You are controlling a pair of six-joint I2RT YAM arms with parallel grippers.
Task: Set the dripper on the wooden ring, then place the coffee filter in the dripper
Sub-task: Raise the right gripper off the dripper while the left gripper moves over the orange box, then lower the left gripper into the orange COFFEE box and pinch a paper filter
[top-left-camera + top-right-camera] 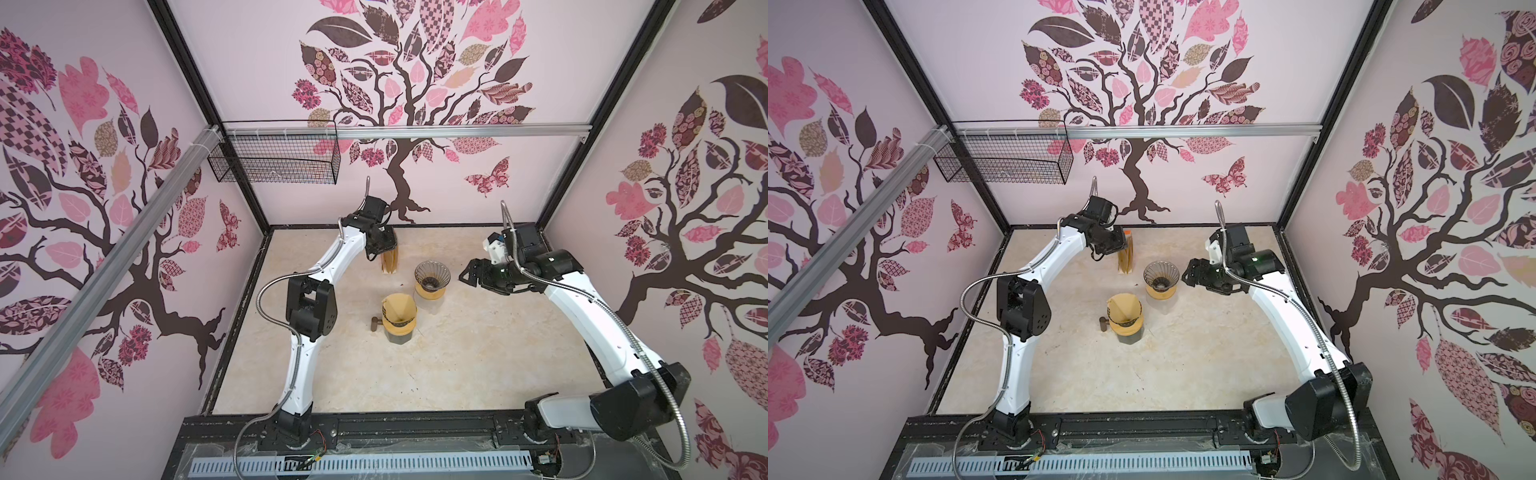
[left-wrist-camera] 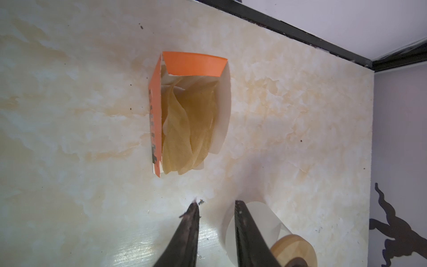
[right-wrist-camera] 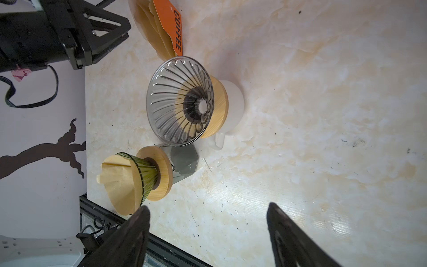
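Over the table (image 1: 478,353), both top views: our left gripper (image 1: 376,253) hangs above the filter box (image 1: 390,264); right gripper (image 1: 467,272) sits beside the clear dripper (image 1: 432,274), to steady it, we judge.
Left wrist: fingers (image 2: 191,226) narrowly apart, empty; filters (image 2: 187,124) stand in the open box, edges up for pinching.
Right wrist: fingers (image 3: 138,226) spread wide, empty; clear dripper bare; green dripper (image 3: 145,175) already lined.

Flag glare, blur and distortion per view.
In both top views, the wide-angle lens splays the walls. Left wrist view: glare on the table by the blurred left gripper. Right wrist view: similar table sheen, right gripper out of focus.
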